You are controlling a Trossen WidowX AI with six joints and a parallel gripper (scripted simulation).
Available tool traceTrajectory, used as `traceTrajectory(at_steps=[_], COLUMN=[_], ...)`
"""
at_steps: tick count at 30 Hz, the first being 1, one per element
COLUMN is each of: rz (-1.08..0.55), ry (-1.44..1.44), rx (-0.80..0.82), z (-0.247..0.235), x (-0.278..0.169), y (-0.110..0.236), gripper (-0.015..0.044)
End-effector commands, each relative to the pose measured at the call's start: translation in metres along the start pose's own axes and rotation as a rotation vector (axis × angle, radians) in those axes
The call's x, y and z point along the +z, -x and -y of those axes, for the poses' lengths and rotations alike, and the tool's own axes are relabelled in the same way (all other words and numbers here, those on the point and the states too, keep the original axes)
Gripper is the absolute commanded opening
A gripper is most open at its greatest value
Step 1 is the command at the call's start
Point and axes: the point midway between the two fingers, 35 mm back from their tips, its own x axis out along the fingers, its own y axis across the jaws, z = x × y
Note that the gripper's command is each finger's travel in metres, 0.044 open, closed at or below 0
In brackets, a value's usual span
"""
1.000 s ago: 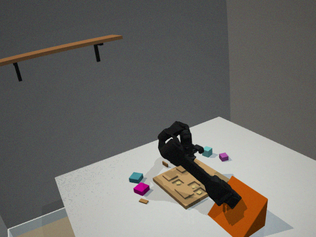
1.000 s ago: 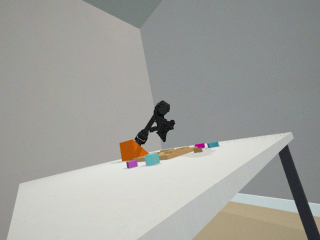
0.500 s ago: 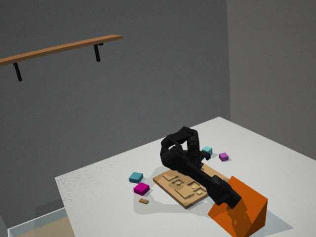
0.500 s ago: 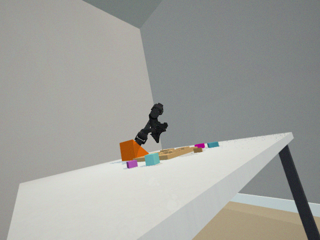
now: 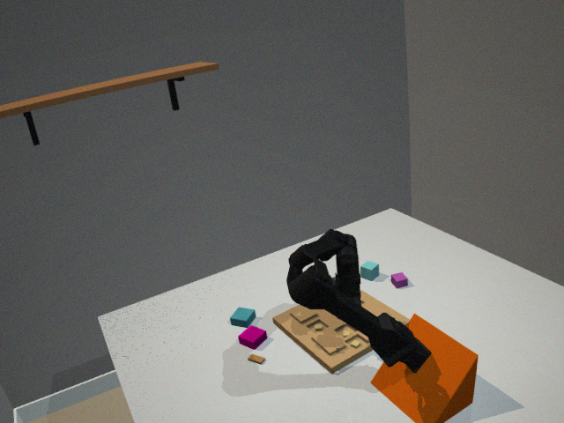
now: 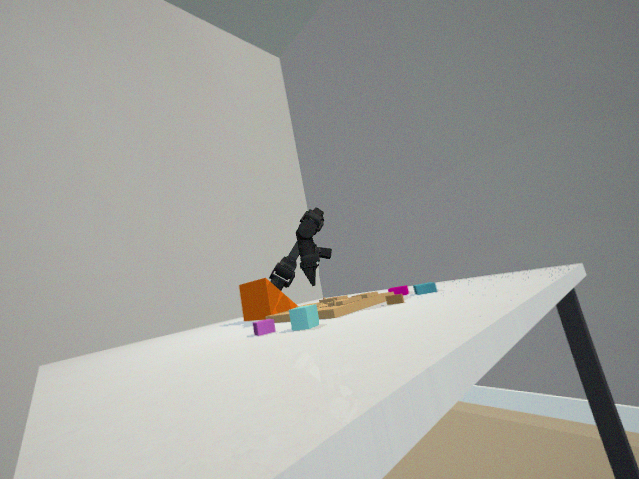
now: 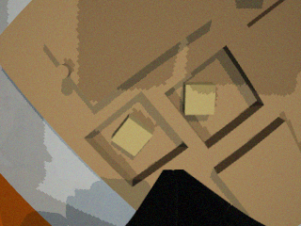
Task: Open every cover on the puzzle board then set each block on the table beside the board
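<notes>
The tan puzzle board (image 5: 331, 360) (image 6: 350, 304) (image 7: 126, 38) lies flat on the white table (image 5: 181, 364). A teal block (image 5: 242, 316) (image 6: 424, 287) and a magenta block (image 5: 252, 337) (image 6: 398, 289) rest on the table left of the board. Another teal block (image 5: 369, 270) (image 6: 303, 316) and a purple block (image 5: 398, 279) (image 6: 264, 326) rest behind it. My gripper (image 6: 312, 281) (image 7: 172, 179) is shut and empty. It points down, a short way above the board near the arm's base.
The arm stands on an orange wedge (image 5: 427, 373) (image 6: 258, 298) at the board's near right end. A small brown piece (image 5: 256, 359) (image 6: 394, 299) lies on the table by the magenta block. A wooden shelf (image 5: 109, 84) hangs on the back wall.
</notes>
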Motion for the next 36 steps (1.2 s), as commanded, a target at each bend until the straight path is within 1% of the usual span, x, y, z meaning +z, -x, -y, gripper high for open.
traceTrajectory(at_steps=[1,4,25,29,36], rz=[-0.003,-0.002,-0.002,-0.004,-0.002], ry=[0.829,0.914,0.914,0.914,0.914], rx=[0.009,0.009,0.009,0.008,0.009], z=[-0.016,-0.017,-0.017,-0.016,-0.018], x=[-0.008,-0.008,-0.008,-0.008,-0.01], y=[-0.005,-0.005,-0.005,-0.015,-0.048], gripper=[0.0,0.0,0.0,0.0,0.0])
